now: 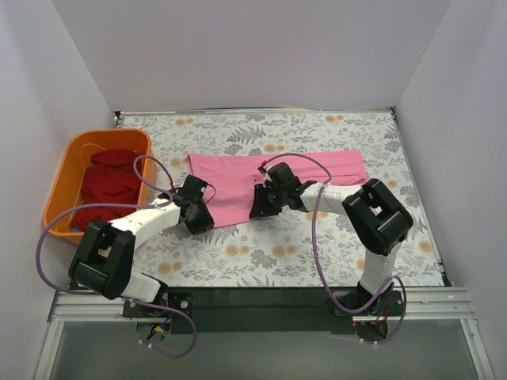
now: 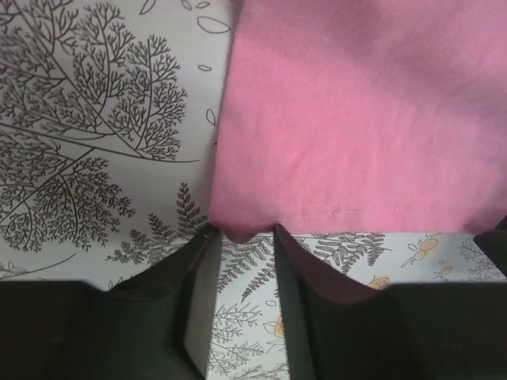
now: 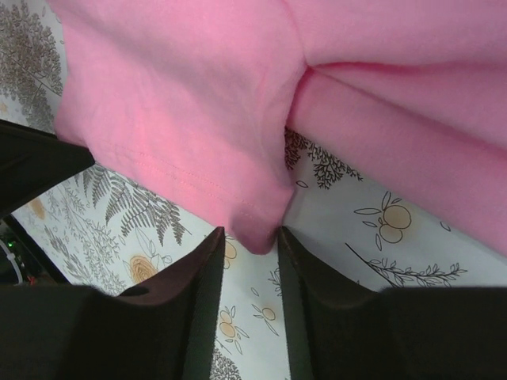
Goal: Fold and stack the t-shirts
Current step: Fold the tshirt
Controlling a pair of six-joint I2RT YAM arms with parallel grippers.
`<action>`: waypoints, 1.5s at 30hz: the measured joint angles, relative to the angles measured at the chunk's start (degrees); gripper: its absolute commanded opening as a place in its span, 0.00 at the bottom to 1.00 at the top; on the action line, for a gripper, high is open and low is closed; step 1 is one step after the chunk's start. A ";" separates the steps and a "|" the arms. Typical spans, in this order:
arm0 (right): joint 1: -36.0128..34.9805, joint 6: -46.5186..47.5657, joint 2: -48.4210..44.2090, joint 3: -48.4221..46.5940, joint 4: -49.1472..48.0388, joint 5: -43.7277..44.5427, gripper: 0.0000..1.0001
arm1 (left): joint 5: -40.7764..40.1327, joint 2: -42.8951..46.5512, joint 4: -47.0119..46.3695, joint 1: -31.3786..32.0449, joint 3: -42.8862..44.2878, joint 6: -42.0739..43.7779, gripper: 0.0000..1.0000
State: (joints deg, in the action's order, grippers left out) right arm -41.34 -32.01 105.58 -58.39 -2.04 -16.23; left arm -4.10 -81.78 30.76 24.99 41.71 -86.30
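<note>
The bright pink t-shirt (image 1: 309, 168) lies across the middle of the floral table, with one part reaching toward me. My left gripper (image 1: 198, 217) is at that part's near left corner. In the left wrist view the hem corner of the shirt (image 2: 356, 119) dips between the tips of the gripper (image 2: 242, 231), which is closing on it. My right gripper (image 1: 261, 204) is at the near right corner. In the right wrist view a corner of the shirt (image 3: 190, 103) lies between the tips of the gripper (image 3: 249, 236), which is still closing. Dark red t-shirts (image 1: 107, 186) lie in the basket.
An orange plastic basket (image 1: 70, 154) stands at the left edge of the table. White walls close in the back and both sides. The floral tablecloth (image 1: 277, 253) is bare between the shirt and the arm bases.
</note>
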 measured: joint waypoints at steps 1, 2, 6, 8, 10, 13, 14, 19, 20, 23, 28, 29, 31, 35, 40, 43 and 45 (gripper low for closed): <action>-0.02 -0.15 0.20 0.00 -0.02 -0.09 0.29 | 0.00 -0.11 -0.13 0.00 0.00 0.00 0.27; -0.04 -0.28 0.42 -0.02 -0.17 -0.09 0.22 | 0.00 -0.24 -0.37 -0.02 0.00 0.00 0.23; -0.04 -0.42 0.87 -0.02 -0.11 -0.07 0.07 | -0.04 -0.46 -0.50 0.00 0.00 0.00 0.12; -0.07 -0.33 0.87 -0.02 0.15 0.04 0.02 | -0.13 -0.46 -0.52 0.00 0.00 0.11 0.06; -0.11 -0.11 0.87 -0.04 0.26 0.24 0.01 | -0.52 -0.46 -0.55 0.00 0.00 0.31 0.02; -0.17 0.50 0.87 -0.68 0.94 0.72 0.01 | -1.29 -0.46 -0.52 0.00 0.04 0.59 0.00; -0.22 0.76 0.87 -1.09 1.20 0.96 0.01 | -1.53 -0.44 -0.31 0.00 0.24 0.63 0.00; -0.31 1.88 0.85 -2.93 1.92 1.53 0.01 | -3.10 0.33 0.79 0.00 2.10 1.09 0.00; -0.31 2.03 0.85 -3.04 1.92 1.51 0.01 | -3.26 0.57 0.85 0.00 2.40 1.16 0.00; -0.31 2.25 0.85 -3.04 2.10 1.51 0.01 | -3.48 1.27 1.16 0.00 2.58 1.31 0.18; -0.31 2.29 0.85 -3.04 2.14 1.51 0.01 | -4.02 1.88 2.69 0.00 2.58 0.79 0.50; -0.31 2.29 0.85 -3.04 2.14 1.49 0.01 | -4.20 2.10 2.93 0.00 2.58 0.70 0.50; -0.31 2.29 0.85 -3.04 2.14 1.49 0.01 | -4.55 2.51 3.26 0.00 2.56 0.55 0.50; -0.31 2.29 0.85 -3.04 2.14 1.49 0.01 | -4.98 2.45 3.26 0.00 2.51 0.52 0.49; -0.31 2.29 0.85 -3.02 2.14 1.46 0.01 | -5.38 -0.72 2.21 0.00 2.51 0.52 0.42; -0.31 2.29 0.85 -2.99 2.14 1.46 0.01 | -5.55 -2.38 1.92 0.00 2.75 0.74 0.34; -0.31 2.29 0.85 -2.99 2.14 1.46 0.01 | -5.55 -2.56 1.62 0.00 2.78 0.92 0.28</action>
State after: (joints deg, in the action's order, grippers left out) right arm -41.65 -29.71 106.43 -61.39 0.10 -14.76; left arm -9.65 -84.33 32.38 24.99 44.49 -85.38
